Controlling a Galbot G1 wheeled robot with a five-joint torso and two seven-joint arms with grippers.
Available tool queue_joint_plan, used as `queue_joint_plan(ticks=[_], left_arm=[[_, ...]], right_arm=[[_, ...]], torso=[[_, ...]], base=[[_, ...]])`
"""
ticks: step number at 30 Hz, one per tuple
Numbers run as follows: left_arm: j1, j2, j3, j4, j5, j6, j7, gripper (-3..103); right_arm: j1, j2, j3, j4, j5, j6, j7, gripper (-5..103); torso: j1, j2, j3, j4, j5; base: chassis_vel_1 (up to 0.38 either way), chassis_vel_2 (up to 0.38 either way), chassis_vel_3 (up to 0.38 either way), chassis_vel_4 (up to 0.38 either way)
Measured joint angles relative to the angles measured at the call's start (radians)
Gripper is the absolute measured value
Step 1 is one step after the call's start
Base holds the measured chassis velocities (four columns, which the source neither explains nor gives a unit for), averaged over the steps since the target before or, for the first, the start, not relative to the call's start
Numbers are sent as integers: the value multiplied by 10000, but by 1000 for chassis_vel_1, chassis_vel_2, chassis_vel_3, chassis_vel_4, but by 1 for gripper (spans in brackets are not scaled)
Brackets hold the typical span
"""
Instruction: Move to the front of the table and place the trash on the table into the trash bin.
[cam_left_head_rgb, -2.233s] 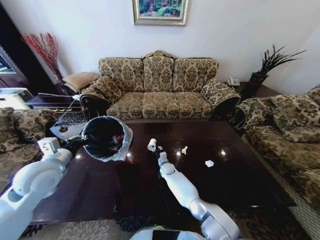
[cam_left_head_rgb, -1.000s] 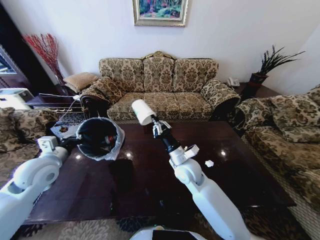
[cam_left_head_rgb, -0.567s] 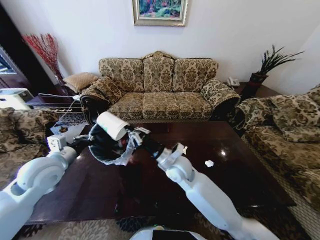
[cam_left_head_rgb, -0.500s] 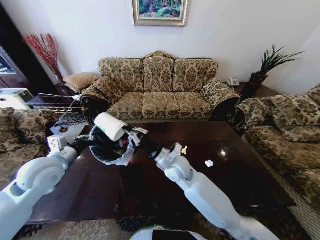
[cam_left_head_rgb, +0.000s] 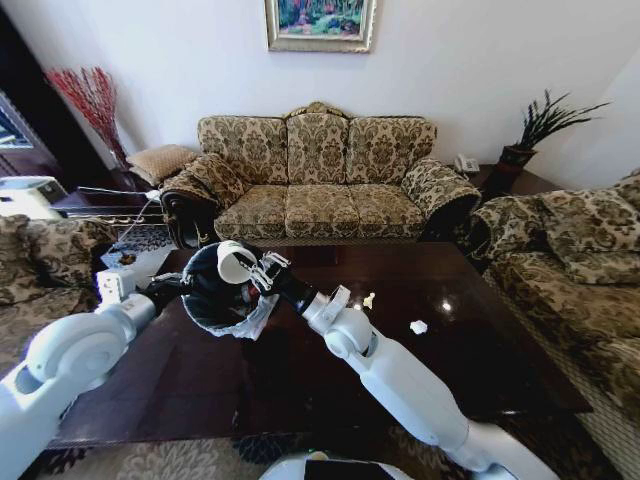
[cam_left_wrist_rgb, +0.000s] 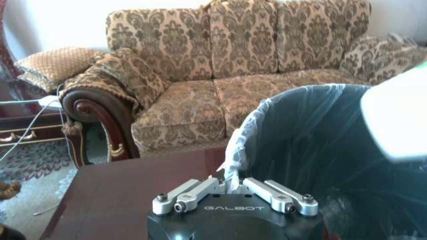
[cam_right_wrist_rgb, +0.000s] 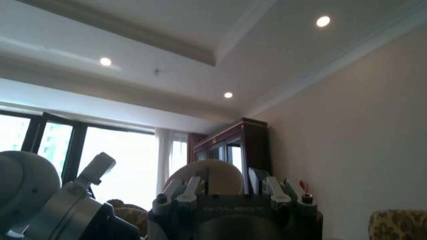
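My left gripper (cam_left_head_rgb: 172, 288) (cam_left_wrist_rgb: 231, 183) is shut on the rim and white liner of the black trash bin (cam_left_head_rgb: 215, 300) (cam_left_wrist_rgb: 313, 150), holding it tilted over the left part of the dark table (cam_left_head_rgb: 300, 370). My right gripper (cam_left_head_rgb: 254, 271) (cam_right_wrist_rgb: 225, 186) is letting go of a white paper cup (cam_left_head_rgb: 236, 262) (cam_right_wrist_rgb: 203, 176), which lies on its side at the bin's mouth. The cup (cam_left_wrist_rgb: 399, 120) also shows as a white blur above the bin's opening in the left wrist view. Two small white paper bits (cam_left_head_rgb: 369, 300) (cam_left_head_rgb: 419, 326) lie on the table to the right.
A patterned sofa (cam_left_head_rgb: 320, 185) stands behind the table, with another sofa (cam_left_head_rgb: 575, 260) on the right and an armchair (cam_left_head_rgb: 40, 260) on the left. Beyond the table's left end are a small side table (cam_left_head_rgb: 130, 262) and cables.
My right arm has swung the paper cup left from above the table's middle and lifted it to the bin's mouth. The left arm has kept hold of the bin, shifting it slightly.
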Motion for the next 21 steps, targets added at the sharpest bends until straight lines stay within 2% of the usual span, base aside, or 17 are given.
queue_joint_plan(ticks=[3,4,7,8,10,12,13,15,17,19,21], left_arm=[[28,127,-36,-107,-175,177,-1,1],[28,127,-36,-107,-175,177,-1,1],[93,148,-8,-300,-276,314,-1,1],[93,148,-8,-300,-276,314,-1,1],[125,252,-7,-330,-375,391,-13,1],[128,305,-8,-306,-402,410,-16,1],[131,467,-66,-209,-573,489,-48,1],[131,644,-144,-116,-747,565,-94,1],[90,1100,-332,211,-1048,683,-184,1],[63,1209,-351,306,-1104,690,-225,1],[-123,1609,-364,769,-1270,674,-484,1]], right_arm=[[-4,1,19,-56,-80,25,-7,50],[-4,1,19,-56,-80,25,-7,50],[-43,49,22,-202,-180,116,-8,65],[-43,49,22,-202,-180,116,-8,65],[-187,16,129,-175,-186,191,-11,77],[-223,-3,158,-139,-171,203,-9,77],[-347,-73,293,56,-55,230,16,87],[-437,-137,418,215,30,239,78,87],[-642,-339,797,706,120,263,421,97],[-693,-387,910,839,127,263,557,99],[-1047,-649,1646,1418,39,154,1376,100]], torso=[[0,0,0,3,-1],[0,0,0,3,-1],[0,0,0,3,-1],[0,0,0,3,-1],[0,0,0,5,-1],[-1,0,0,4,-1],[-1,0,0,3,-2],[-1,0,0,2,-1],[-1,0,0,2,0],[-1,0,0,2,-1],[-1,0,0,2,0]], base=[[0,0,0,0],[0,0,0,0],[0,0,0,0],[0,0,0,0],[0,0,0,0],[0,0,0,0],[0,0,0,0],[0,0,0,0],[0,0,0,0],[0,0,0,0],[0,0,0,0]])
